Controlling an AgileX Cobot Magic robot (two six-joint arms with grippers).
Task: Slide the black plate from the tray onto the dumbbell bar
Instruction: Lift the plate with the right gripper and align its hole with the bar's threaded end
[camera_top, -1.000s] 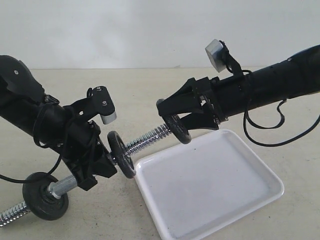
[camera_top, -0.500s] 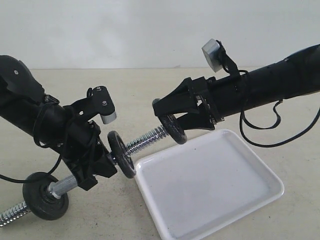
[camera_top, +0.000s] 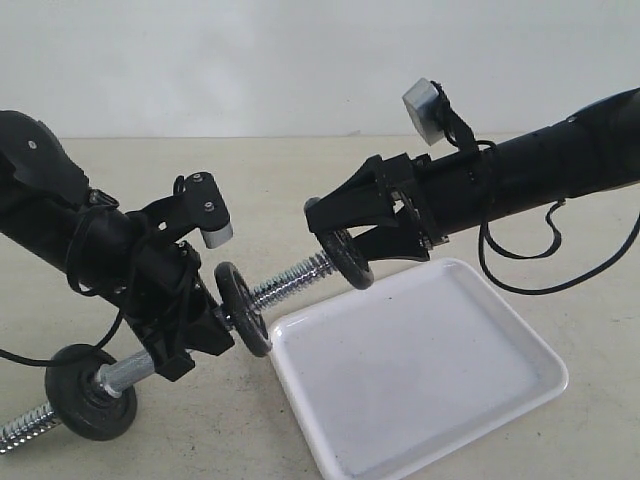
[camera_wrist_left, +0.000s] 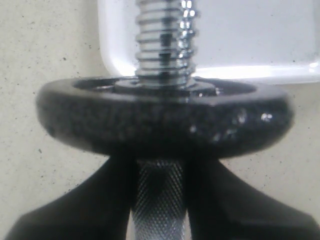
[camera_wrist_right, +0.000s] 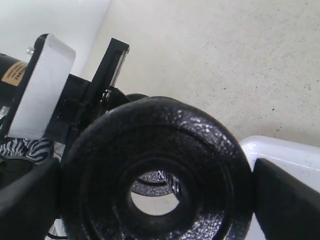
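Note:
My right gripper (camera_top: 343, 243) is shut on the rim of the black plate (camera_top: 353, 264), holding it on edge above the white tray's (camera_top: 430, 380) far left corner. The plate faces the threaded tip of the dumbbell bar (camera_top: 292, 279) and sits right at it. In the right wrist view the plate (camera_wrist_right: 212, 165) fills the space between my fingers (camera_wrist_right: 285, 200), and the threaded tip (camera_wrist_right: 169, 182) shows through its hole. My left gripper (camera_top: 212, 328) is shut on the bar's knurled middle (camera_wrist_left: 160, 197), just behind a collared black disc (camera_wrist_left: 165, 117).
A second collared disc (camera_top: 92, 392) sits near the bar's low left end, close to the beige tabletop. The right arm's black cable (camera_top: 520, 262) loops down over the tray's far side. The tray (camera_wrist_left: 260, 40) lies beneath the bar's raised threaded end (camera_wrist_left: 162, 45).
Over the last second my right gripper carried the black plate a little left, to the bar's threaded tip. The left arm and the bar have stayed still.

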